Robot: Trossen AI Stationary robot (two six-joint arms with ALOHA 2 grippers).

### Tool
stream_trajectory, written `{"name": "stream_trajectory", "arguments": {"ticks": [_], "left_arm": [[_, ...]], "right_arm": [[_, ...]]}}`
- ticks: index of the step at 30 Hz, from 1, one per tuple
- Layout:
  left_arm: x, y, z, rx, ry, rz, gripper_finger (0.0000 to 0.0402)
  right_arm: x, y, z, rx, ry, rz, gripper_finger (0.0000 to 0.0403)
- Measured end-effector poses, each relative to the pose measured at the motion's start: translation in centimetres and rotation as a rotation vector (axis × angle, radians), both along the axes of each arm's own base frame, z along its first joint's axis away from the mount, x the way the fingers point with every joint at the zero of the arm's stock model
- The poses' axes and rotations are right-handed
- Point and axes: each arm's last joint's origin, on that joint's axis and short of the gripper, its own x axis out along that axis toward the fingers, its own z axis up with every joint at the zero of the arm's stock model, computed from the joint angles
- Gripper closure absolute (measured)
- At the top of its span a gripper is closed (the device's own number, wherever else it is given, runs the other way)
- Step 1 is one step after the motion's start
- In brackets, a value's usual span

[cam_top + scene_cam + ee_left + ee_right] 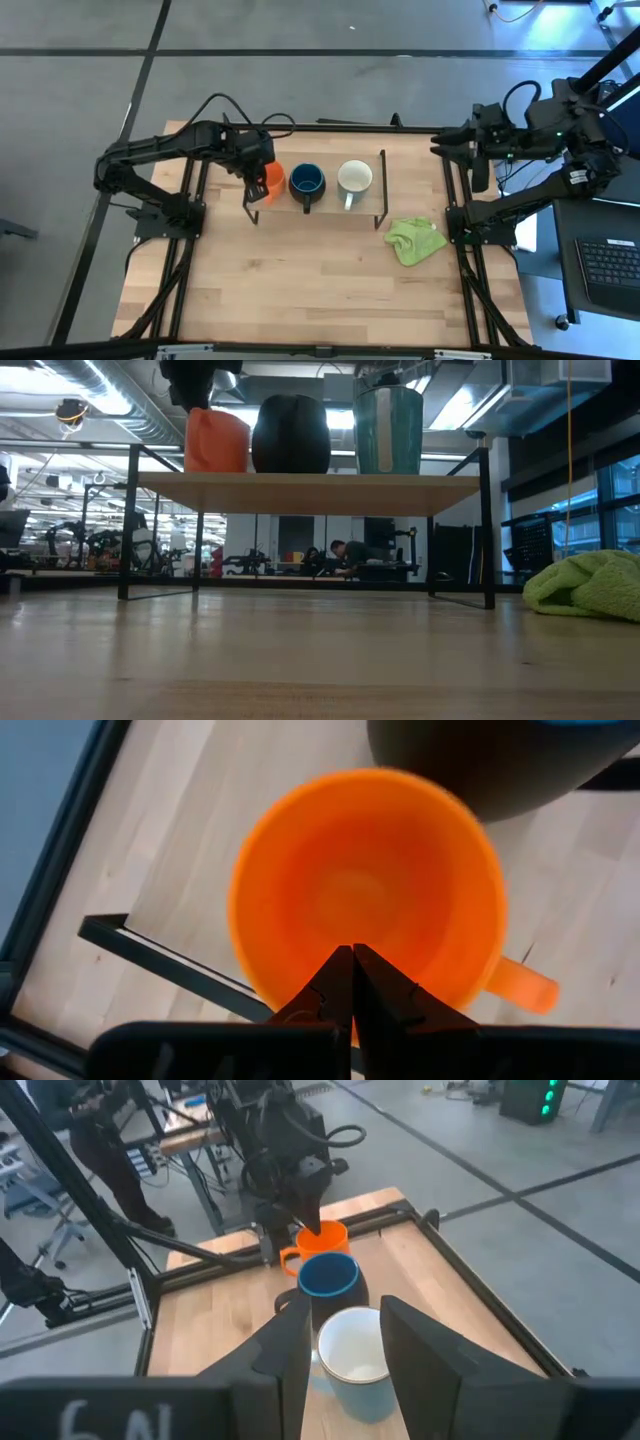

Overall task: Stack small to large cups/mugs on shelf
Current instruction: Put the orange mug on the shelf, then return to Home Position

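Note:
Three mugs stand in a row on the low wooden shelf (372,210) (300,481): the orange mug (272,181) (215,442) at its left end, the dark blue mug (307,180) (290,435) in the middle and the white mug (354,177) (388,430) at the right. Their handles point toward the table's near edge. My left gripper (260,172) (352,960) is shut, and its tips stand over the orange mug's mouth (365,890). My right gripper (345,1345) is open and empty at the table's far right (440,142). My left gripper's shut fingertips (340,982) come from above, pointing down into the orange mug's mouth, close by the rim (290,1005) on the side toward the table's left. I cannot tell whether they touch the wall. The mug stands with its bottom on the shelf.
A lime-green cloth (415,240) (585,585) lies crumpled on the table to the right of the shelf. The shelf's black wire legs (488,530) stand on the tabletop. Bare tabletop (300,290) lies between the shelf and the near edge.

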Motion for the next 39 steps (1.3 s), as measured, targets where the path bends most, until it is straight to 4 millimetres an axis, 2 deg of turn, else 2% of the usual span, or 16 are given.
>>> {"name": "stream_trajectory", "arguments": {"ticks": [9, 14, 17, 20, 23, 26, 28, 33, 39], "left_arm": [[-0.2, 0.0, 0.4, 0.01, 0.01, 0.008, 0.0401], [-0.1, 0.0, 0.4, -0.008, -0.012, 0.015, 0.0402], [0.0, -0.3, 0.6, -0.038, -0.042, 0.003, 0.0402], [0.4, -1.2, 2.1, -0.034, -0.229, -0.053, 0.0402], [0.4, -2.4, 5.1, -0.021, -0.543, -0.133, 0.0402], [-0.9, -3.2, 7.8, 0.015, -0.766, -0.183, 0.0402], [-2.3, -3.5, 8.5, 0.041, -0.822, -0.186, 0.0402], [-5.9, -4.6, 7.2, 0.033, -0.919, -0.132, 0.0402], [-8.8, -5.7, 3.2, -0.037, -1.193, -0.133, 0.0402]], "right_arm": [[-1.4, -0.2, -0.2, -0.015, -0.05, -0.048, 0.0279], [-1.0, -0.3, 0.0, -0.055, -0.069, -0.083, 0.0279], [-0.5, -0.1, 0.1, -0.078, -0.075, 0.0, 0.0279], [0.1, 0.4, 0.8, -0.125, -0.146, 0.169, 0.0279], [0.1, 1.0, 2.1, -0.199, -0.29, 0.4, 0.0279], [-1.0, 1.2, 2.2, -0.239, -0.315, 0.502, 0.0279], [-1.9, 1.2, 1.8, -0.235, -0.297, 0.504, 0.0279], [-3.6, 1.2, -0.5, -0.238, -0.381, 0.553, 0.0279], [-4.8, 1.1, -5.3, -0.216, -0.531, 0.526, 0.0279]]}}
